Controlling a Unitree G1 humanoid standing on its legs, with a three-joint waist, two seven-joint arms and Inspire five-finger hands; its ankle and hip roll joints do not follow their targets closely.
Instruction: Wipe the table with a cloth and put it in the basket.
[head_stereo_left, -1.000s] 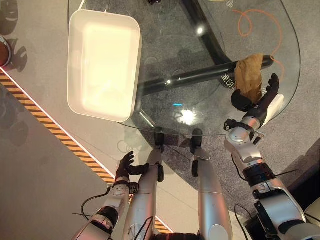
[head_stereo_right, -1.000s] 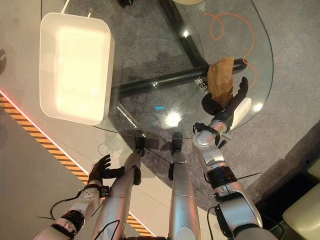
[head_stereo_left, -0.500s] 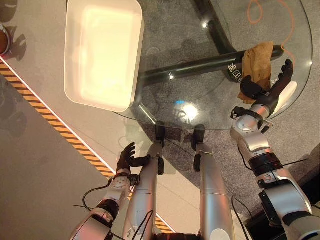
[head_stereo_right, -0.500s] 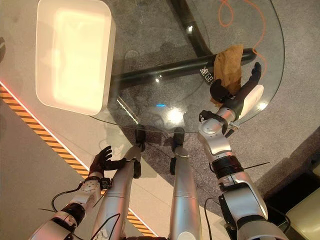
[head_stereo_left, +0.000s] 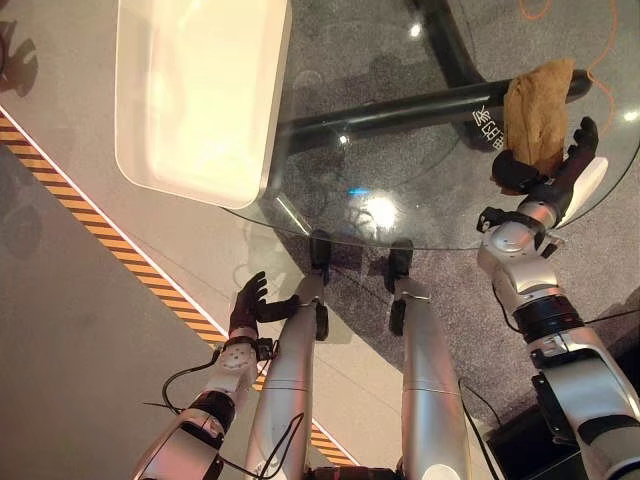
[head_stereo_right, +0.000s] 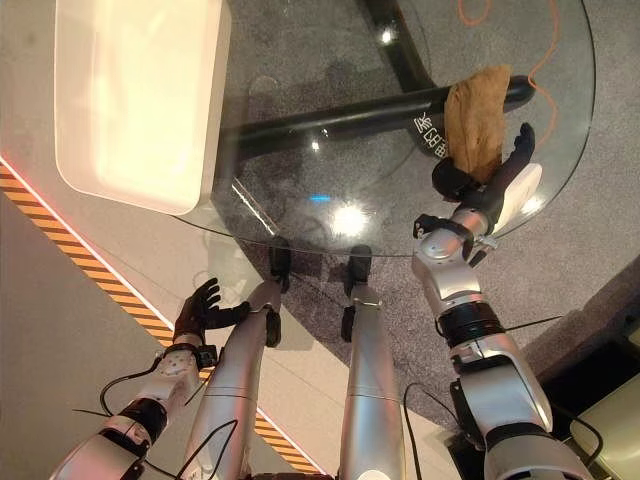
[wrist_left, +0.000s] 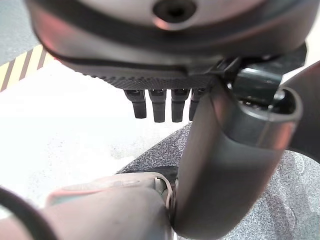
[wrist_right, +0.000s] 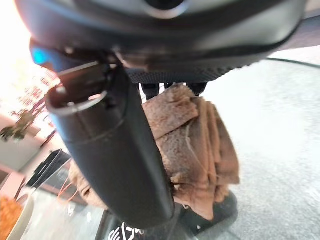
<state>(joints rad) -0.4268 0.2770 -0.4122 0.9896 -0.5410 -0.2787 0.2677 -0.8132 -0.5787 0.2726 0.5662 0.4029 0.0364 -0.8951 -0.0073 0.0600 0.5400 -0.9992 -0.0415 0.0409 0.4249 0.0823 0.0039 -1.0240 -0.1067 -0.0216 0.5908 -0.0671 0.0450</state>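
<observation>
Right hand (head_stereo_left: 548, 185) at the round glass table's (head_stereo_left: 400, 215) edge, thumb and fingers open around a crumpled brown cloth (head_stereo_left: 536, 112), white basket (head_stereo_left: 195, 95) well apart, left hand (head_stereo_left: 248, 308) low, fingers straight

From the head we are looking steeply down through both eyes, set slightly apart, sharing the glass table (head_stereo_left: 420, 200), the white basket (head_stereo_left: 190, 100) at its left and both arms. We are peering along the left hand (wrist_left: 165, 102) from very close toward the floor, and along the right hand (wrist_right: 115, 150) onto the brown cloth (wrist_right: 195, 145).
</observation>
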